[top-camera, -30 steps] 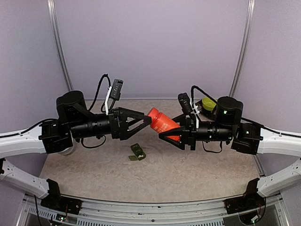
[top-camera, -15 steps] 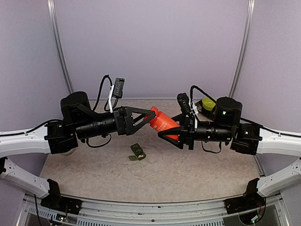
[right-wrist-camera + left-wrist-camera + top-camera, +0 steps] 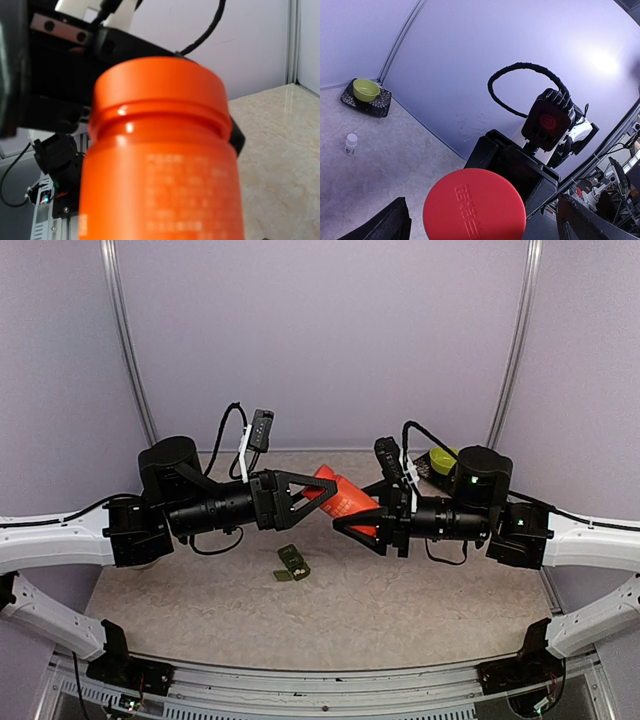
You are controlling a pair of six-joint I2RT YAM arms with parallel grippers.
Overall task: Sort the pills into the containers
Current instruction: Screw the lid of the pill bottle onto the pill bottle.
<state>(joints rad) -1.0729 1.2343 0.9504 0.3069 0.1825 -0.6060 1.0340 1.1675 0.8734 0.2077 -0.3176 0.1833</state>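
Left hand (image 3: 318, 492): stands spread wide, straddles the red cap (image 3: 475, 205) of the orange bottle (image 3: 347, 500), touches it with neither finger.
Containers (image 3: 293, 563): lie on the counter (image 3: 200, 600), below and between the two hands, well apart from both.
Right hand (image 3: 358, 508): pinches the bottle's body, holds it tilted above the counter, cap toward the left hand.
Yellow-green bowl (image 3: 443, 460): sits on a dark tray (image 3: 381, 104) at the far right corner.

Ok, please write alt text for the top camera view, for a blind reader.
The right gripper holds an orange bottle in the air, its cap inside the open left gripper. Below, a small green container lies on the beige table; a yellow-green bowl stands at the back right.
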